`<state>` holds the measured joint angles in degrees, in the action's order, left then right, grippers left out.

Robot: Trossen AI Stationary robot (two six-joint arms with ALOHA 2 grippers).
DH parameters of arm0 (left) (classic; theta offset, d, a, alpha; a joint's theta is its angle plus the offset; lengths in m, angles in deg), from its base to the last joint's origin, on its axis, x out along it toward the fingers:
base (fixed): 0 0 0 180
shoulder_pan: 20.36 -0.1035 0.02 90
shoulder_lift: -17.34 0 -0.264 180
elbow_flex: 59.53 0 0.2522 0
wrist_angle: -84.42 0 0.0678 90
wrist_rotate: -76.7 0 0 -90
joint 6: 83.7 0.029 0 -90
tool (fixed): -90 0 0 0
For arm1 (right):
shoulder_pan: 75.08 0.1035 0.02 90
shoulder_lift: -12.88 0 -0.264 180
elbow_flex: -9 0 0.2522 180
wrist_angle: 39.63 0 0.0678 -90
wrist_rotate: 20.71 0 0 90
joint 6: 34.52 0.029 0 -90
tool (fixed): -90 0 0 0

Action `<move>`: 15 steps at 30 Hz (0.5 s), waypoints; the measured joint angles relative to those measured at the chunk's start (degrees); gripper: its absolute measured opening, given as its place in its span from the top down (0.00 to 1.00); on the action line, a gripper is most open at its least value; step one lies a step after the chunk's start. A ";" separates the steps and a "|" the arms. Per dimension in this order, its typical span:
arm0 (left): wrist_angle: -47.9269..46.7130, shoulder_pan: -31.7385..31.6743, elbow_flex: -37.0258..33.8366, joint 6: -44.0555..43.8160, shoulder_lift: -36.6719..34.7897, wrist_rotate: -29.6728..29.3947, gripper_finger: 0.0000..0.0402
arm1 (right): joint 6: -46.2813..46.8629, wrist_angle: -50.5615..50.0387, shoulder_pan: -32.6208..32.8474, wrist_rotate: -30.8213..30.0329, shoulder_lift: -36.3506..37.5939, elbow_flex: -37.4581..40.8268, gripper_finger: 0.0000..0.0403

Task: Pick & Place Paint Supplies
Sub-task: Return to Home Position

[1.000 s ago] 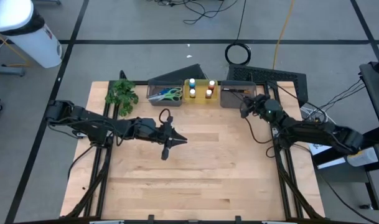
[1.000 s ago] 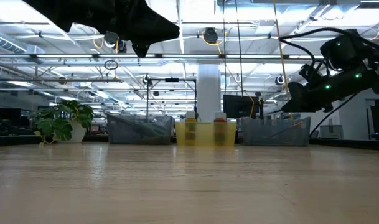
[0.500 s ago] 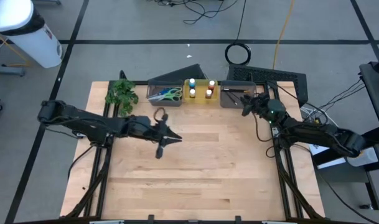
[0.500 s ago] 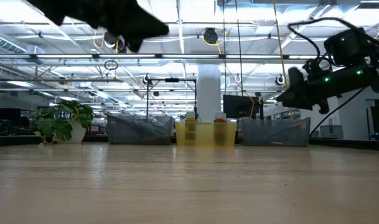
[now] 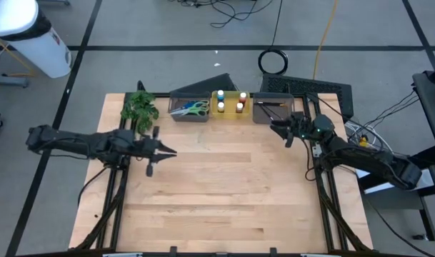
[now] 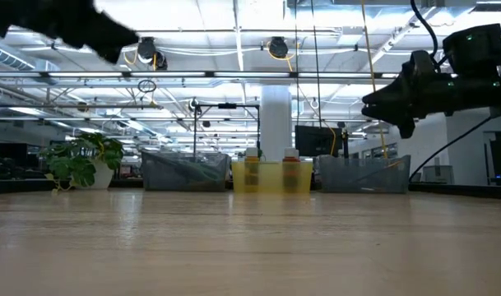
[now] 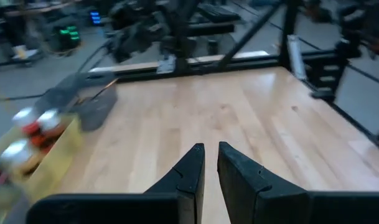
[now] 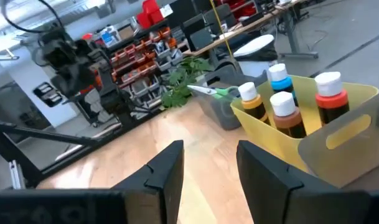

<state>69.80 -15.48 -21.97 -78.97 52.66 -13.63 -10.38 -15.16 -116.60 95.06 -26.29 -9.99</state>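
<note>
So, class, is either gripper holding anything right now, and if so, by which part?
Nothing is held. The left gripper is closed with nothing between its fingers, and the right gripper is open and empty. Both hover above the table.

Ceiling lights (image 6: 213, 16) are shining above a white column (image 6: 276, 115). Cables (image 5: 228, 13) are trailing over the grey floor (image 5: 167, 64), where a white bin (image 5: 28, 36) is standing. Shelves (image 8: 136, 53) are holding red boxes.

The left pincer (image 7: 211, 152), fingers drawn almost together with nothing between them, is positioned above the wooden worktop (image 7: 239, 112), with the yellow bin (image 7: 52, 155) of blurred white-capped paint bottles (image 7: 27, 127), the grey bin (image 7: 93, 106) beside it, and the other arm (image 7: 145, 37) beyond.
</note>
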 joint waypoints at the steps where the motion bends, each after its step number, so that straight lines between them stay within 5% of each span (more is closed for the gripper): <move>1: 0.12 -0.25 -2.27 -1.15 -2.69 -1.11 0.86 | -0.33 -0.53 0.00 0.00 0.24 0.00 0.66; 8: 0.34 -2.15 -13.51 -4.68 -19.71 -3.81 0.86 | -1.17 -1.97 -0.15 -0.10 1.62 0.00 0.66; 15: -5.27 -3.56 -17.29 -5.99 -32.20 -3.83 0.86 | -5.44 -5.61 0.48 -0.26 4.38 0.00 0.65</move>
<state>64.53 -19.04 -39.26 -84.96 20.45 -17.46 -15.81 -20.77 -116.12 94.80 -21.91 -9.99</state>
